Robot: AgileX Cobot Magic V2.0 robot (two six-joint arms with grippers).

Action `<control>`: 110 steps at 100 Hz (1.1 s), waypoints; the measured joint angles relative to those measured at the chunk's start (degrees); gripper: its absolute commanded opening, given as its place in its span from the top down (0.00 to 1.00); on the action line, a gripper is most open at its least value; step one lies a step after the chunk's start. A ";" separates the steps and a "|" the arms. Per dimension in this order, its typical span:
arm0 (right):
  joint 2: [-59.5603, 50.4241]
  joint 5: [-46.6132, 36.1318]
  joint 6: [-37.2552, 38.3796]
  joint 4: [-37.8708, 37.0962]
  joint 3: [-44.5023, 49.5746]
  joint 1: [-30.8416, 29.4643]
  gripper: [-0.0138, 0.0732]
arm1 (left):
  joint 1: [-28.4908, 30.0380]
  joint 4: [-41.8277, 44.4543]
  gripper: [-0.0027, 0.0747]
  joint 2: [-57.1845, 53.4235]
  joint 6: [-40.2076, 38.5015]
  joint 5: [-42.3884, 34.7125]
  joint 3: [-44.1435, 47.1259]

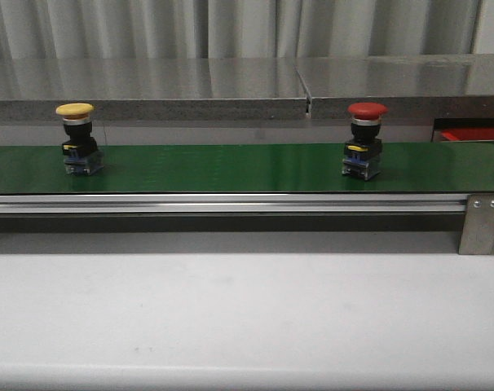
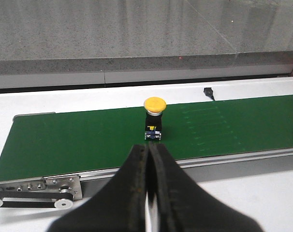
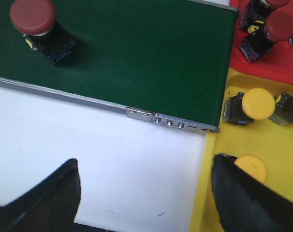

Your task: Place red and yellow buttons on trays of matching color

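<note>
**2 mushroom buttons on the belt, both grippers off it**

While standing upright on the matte green conveyor belt (image 1: 231,167), well apart: yellow button (image 1: 78,138) near the left end, red button (image 1: 365,140) toward the right. Each one a smooth domed cap over a silver collar, black blocky housing beneath, blue-grey contact base at the bottom. Flat, even belt surface, edged in front by a brushed metal rail (image 1: 231,204) with a bolted bracket at the right end. Beyond it, a speckled grey stone-like ledge (image 1: 149,90); nearer the camera, a plain white table (image 1: 231,318).

Left gripper (image 2: 147,193): 2 dark, tapered fingers pressed together, nothing between them, hovering over the white table short of the belt, with the yellow button straight ahead on the green.

Right gripper (image 3: 146,193): dark rounded fingers spread wide apart, nothing held, above the table beside the belt's end. Next to that end, a glossy yellow tray (image 3: 243,140) already carrying round-capped yellow buttons (at least 3 caps visible, 1 partly hidden behind a finger), and past it a red tray (image 3: 267,63) with red-capped ones standing upright. Same red button visible on the belt well in from its end, apart from both trays.
</note>
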 measured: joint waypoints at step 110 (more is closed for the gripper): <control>30.74 5.28 -10.08 8.52 -22.48 0.13 0.17 | 0.00 0.00 0.99 0.00 0.00 0.13 0.00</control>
